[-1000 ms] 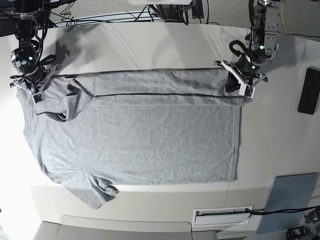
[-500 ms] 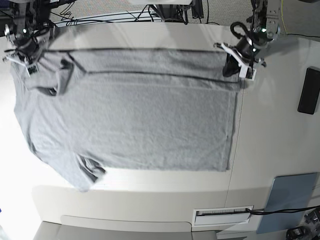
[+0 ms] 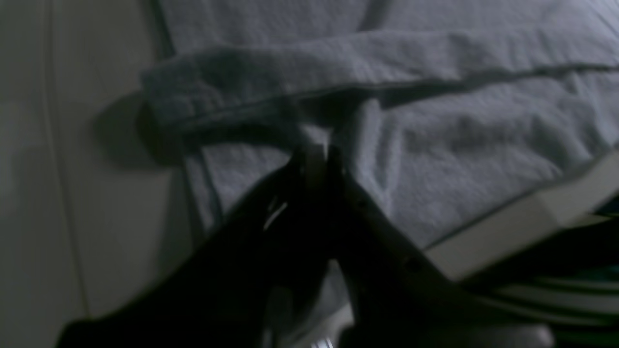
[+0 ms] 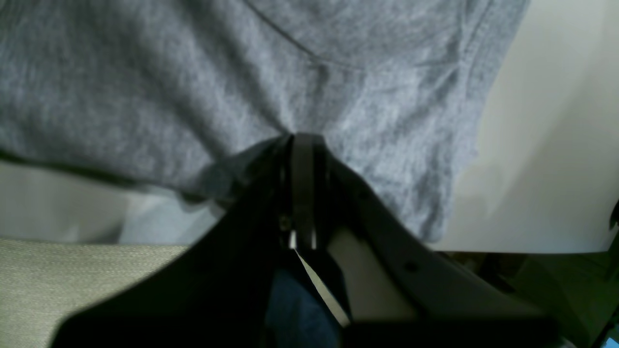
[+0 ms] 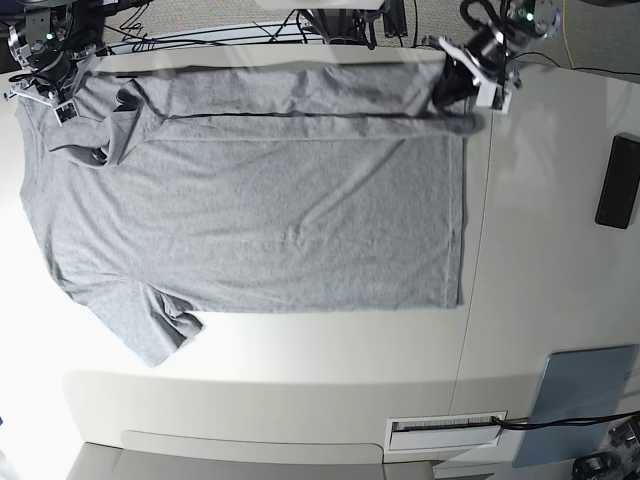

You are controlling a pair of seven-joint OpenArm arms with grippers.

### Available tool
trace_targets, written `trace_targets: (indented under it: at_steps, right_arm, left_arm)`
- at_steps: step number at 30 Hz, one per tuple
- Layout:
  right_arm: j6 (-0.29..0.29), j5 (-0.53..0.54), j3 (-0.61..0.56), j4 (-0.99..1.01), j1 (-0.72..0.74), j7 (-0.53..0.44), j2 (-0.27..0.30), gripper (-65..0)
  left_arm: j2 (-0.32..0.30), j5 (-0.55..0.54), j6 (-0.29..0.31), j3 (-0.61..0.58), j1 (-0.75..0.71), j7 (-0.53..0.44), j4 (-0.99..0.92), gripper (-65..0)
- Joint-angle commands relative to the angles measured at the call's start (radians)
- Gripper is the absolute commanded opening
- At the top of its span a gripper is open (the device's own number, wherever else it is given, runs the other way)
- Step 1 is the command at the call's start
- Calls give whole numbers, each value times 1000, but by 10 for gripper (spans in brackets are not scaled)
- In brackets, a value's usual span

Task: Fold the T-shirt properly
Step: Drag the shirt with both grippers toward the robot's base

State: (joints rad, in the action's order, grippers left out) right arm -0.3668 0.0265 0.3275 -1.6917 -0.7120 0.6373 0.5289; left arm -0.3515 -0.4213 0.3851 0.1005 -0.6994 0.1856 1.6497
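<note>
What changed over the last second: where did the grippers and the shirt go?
Both grippers, left and right, moved toward the table's far edge, dragging the T-shirt with them. Both stayed clamped on its folded top edge; the black device stayed put.

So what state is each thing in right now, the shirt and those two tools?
T-shirt: spread flat, far edge folded over, gripped at both far corners.
Left tool: shut on the T-shirt's hem corner.
Right tool: shut on the T-shirt's shoulder end.
Black slab: lying flat, untouched.
</note>
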Motion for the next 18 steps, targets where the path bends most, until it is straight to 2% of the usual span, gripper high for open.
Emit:
trace_targets:
  at_steps: [1, 5, 8, 10, 12, 16, 18]
  right_arm:
    - [-11, -6, 8, -8, -14, 30, 12, -650]
    - [-10, -71, 9, -18, -28, 31, 16, -650]
    - [-10, -76, 9, -23, -31, 29, 28, -650]
    - [-10, -77, 9, -24, -31, 33, 39, -650]
    - [-10, -80, 11, -24, -31, 33, 53, -650]
    - [-10, -80, 44, -24, -31, 37, 70, -650]
    - [-10, -79, 66, -24, -31, 36, 70, -650]
  left_arm:
    - [-3, 142, -51, -12, -63, 287, -44, -650]
    - [-4, 206, -68, -11, -85, 285, -44, -650]
    - [-4, 205, -104, -11, -81, 277, -44, -650]
    - [-10, 214, -108, -11, -79, 271, -44, -650]
    - [-26, 225, -111, -11, -79, 267, -44, -650]
    - [-63, 227, -178, -10, -80, 272, -44, -650]
    - [-76, 231, -183, -10, -84, 276, -44, -650]
